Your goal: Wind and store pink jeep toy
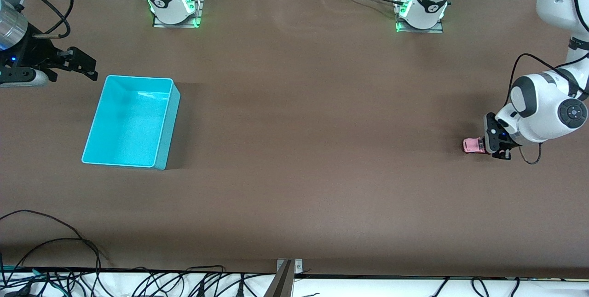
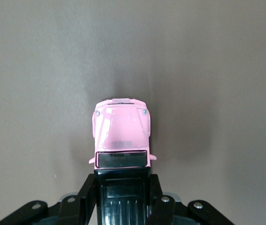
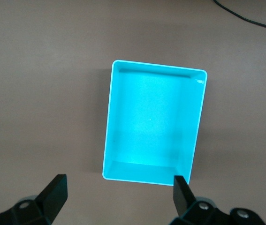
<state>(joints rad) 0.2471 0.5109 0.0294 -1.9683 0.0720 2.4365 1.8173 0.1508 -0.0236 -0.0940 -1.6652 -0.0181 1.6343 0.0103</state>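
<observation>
Clamped on the black rear of the one pink jeep toy (image 1: 473, 145), the left gripper (image 1: 493, 146) is seen low over the open tabletop (image 1: 294, 149) at the left arm's end, the toy's long axis running straight out from the fingers (image 2: 87, 197) toward the single cyan bin (image 1: 162, 149). That bin is well apart near the right arm's end, where the right gripper (image 1: 80, 66), fingers spread and empty, is held waiting just beside it.

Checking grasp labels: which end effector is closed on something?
The left end effector, shut on the pink jeep toy; the right end effector is open near the cyan bin.
</observation>
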